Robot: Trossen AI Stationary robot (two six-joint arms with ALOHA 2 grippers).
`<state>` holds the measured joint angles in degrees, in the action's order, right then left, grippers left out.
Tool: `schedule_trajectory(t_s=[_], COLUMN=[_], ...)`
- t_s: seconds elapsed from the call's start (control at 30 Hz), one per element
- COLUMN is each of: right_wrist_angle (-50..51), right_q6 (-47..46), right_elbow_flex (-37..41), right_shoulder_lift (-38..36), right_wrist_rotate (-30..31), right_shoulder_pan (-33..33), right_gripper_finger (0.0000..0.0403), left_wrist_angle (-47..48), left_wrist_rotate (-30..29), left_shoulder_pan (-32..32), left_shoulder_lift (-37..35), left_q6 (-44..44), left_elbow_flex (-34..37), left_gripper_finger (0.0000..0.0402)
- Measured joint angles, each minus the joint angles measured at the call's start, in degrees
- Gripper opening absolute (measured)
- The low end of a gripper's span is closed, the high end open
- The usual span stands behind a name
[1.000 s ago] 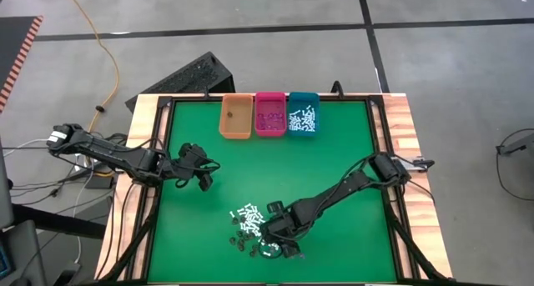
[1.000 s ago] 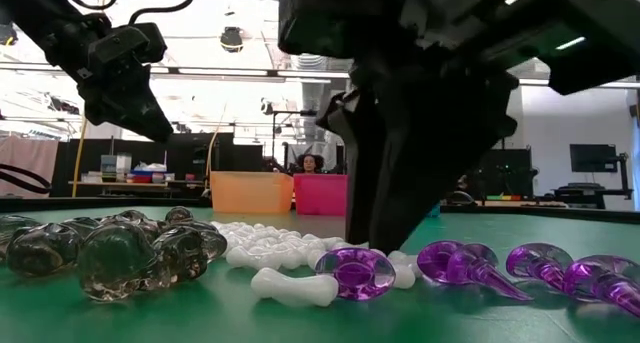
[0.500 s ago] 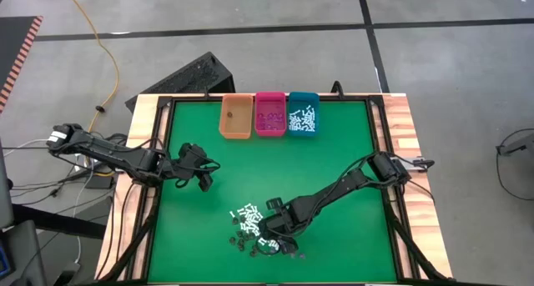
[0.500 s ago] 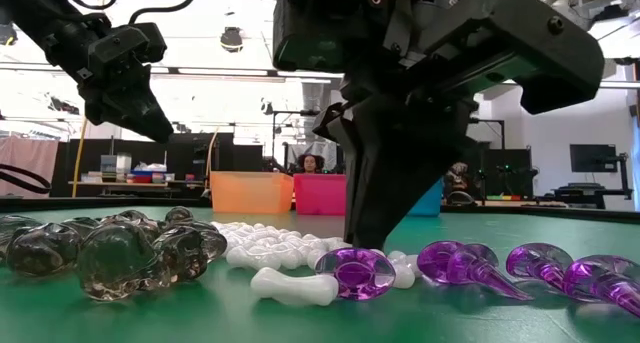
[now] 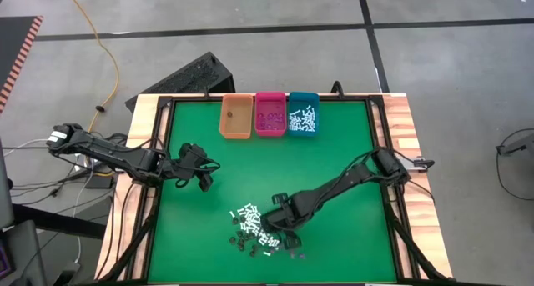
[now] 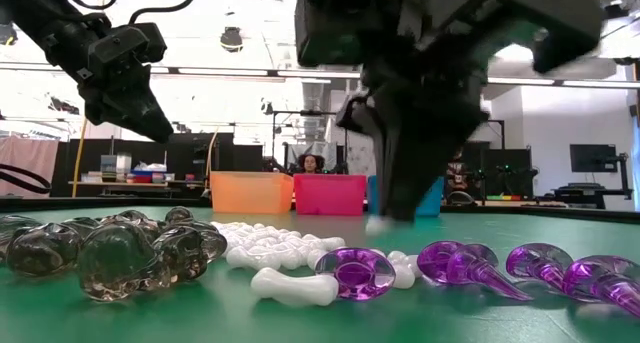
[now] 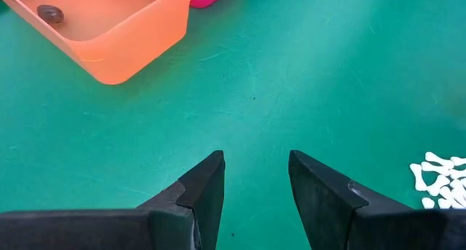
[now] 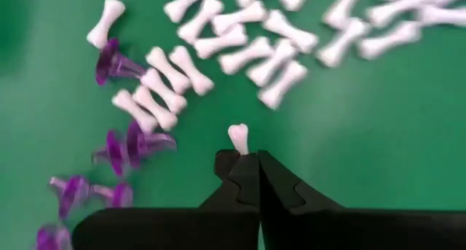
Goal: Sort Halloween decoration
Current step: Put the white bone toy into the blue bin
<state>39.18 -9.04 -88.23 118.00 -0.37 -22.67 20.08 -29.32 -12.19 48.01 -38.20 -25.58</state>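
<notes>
The sorting looks partly done from where I stand. At the far edge of the green desk [image 5: 334, 161] the teal bin [image 5: 302, 117] already holds a good heap of white bones, the pink bin [image 5: 269, 115] has purple bits in it, and the orange bin [image 5: 235, 117] shows only one dark piece.

A fair pile of Halloween decoration [image 5: 254, 228] is left at the near middle of the desk: white bones, purple pieces and dark, smoky ones, all mixed close together.

The right gripper [image 8: 247, 161] hangs just above that pile with its jaws pinched shut on one white bone [image 8: 238, 138], so I'd guess the teal bin is its next stop.

The left gripper [image 7: 255, 178] waits over bare desk on the left, jaws apart and empty.
</notes>
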Motion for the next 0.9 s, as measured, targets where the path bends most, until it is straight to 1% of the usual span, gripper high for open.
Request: schedule_trajectory(t_s=[0.1,0.17,0.23,0.33,0.47,0.67,0.77,0.83,0.9], right_wrist_angle=[4.0,7.3,11.1,15.4,20.0,19.8,18.5,17.5,16.1], right_q6=[1.4,3.4,5.5,7.9,11.0,12.7,12.1,12.3,13.3], right_elbow_flex=[0.0,0.0,0.1,1.3,2.8,4.9,5.2,5.2,5.2], right_shoulder_lift=[-2.6,-4.2,-6.1,-10.3,-15.8,-23.8,-25.0,-25.0,-24.6], right_wrist_rotate=[0.4,2.1,3.9,4.4,6.2,12.6,15.4,15.4,13.9], right_shoulder_pan=[2.1,3.8,6.2,11.3,20.2,36.6,44.3,48.5,51.0], right_gripper_finger=[0.0016,0.0016,0.0016,0.0017,0.0017,0.0019,0.0025,0.0038,0.0056], left_wrist_angle=[0.2,0.3,0.3,0.4,1.0,1.6,1.6,1.5,1.5], left_wrist_rotate=[0.0,0.0,0.0,0.0,0.0,0.0,0.0,0.0,-0.6], left_shoulder_pan=[0.0,0.0,0.0,0.0,0.0,0.0,0.0,0.0,0.0], left_shoulder_lift=[0.0,0.0,0.0,0.0,0.0,0.0,0.0,0.0,0.0], left_q6=[0.0,0.0,0.3,0.5,0.5,0.5,0.5,0.5,0.5], left_elbow_flex=[0.0,0.0,0.0,0.0,0.0,0.0,0.0,0.0,0.0], left_gripper_finger=[0.0144,0.0144,0.0144,0.0144,0.0144,0.0144,0.0144,0.0144,0.0144])
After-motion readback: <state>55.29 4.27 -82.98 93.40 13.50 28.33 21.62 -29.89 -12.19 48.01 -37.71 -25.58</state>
